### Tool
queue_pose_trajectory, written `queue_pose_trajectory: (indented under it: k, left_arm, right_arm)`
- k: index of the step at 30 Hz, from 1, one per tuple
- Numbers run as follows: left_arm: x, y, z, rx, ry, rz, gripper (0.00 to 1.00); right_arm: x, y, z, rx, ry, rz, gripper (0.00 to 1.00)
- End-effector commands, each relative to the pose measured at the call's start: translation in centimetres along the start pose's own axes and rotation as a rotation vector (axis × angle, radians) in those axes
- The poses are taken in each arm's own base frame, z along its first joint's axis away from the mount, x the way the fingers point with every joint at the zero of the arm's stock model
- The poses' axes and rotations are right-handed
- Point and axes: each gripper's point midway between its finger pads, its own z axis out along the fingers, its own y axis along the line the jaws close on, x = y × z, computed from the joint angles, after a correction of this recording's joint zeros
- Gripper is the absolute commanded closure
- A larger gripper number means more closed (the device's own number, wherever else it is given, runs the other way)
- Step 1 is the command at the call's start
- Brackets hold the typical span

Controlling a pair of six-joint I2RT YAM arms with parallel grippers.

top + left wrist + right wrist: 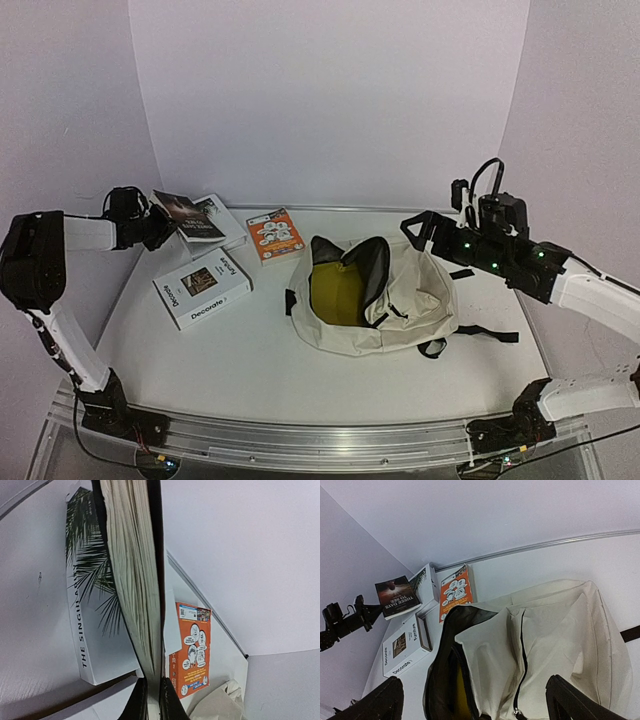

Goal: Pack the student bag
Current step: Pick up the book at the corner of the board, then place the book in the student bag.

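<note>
top: student bag (420, 290) lies open mid-table, R of centre; L gripper (152, 229) far L, well apart, pinching dark book (183, 212); R gripper (422, 232) at bag's far-R edge | L wrist: jaws pressed on book's page edge, bag corner low R | R wrist: fingers (375, 702) spread wide, bag right below them
</note>
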Motion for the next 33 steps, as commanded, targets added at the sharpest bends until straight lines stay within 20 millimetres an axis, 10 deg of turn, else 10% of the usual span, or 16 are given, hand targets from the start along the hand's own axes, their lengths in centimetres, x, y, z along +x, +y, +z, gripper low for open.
queue_pose_trajectory:
  k: [1, 10, 26, 30, 33]
  left_arm:
    - [-1.9, -4.9, -3.2, 0.102, -0.049, 0.153, 1.00]
    - [-0.5, -12.7, -9.3, 0.282, -0.032, 0.261, 1.00]
    - [13.2, -22.0, -12.0, 0.528, 0.339, 0.381, 1.00]
    - [15.0, -22.4, -12.6, 0.548, 0.384, 0.382, 1.00]
    - [17.1, -23.3, -13.2, 0.592, 0.453, 0.385, 1.00]
  right_arm:
    - [-1.2, 1.2, 0.6, -0.016, -0.008, -0.048, 0.04]
    - [0.2, 0.4, 2.3, 0.178, 0.057, -0.221, 0.05]
    - [4.6, 3.3, 10.9, 0.214, 0.237, -0.437, 0.29]
    - [5.1, 3.3, 11.9, 0.219, 0.250, -0.431, 0.48]
    - [5.0, 4.0, 11.9, 0.189, 0.253, -0.409, 0.81]
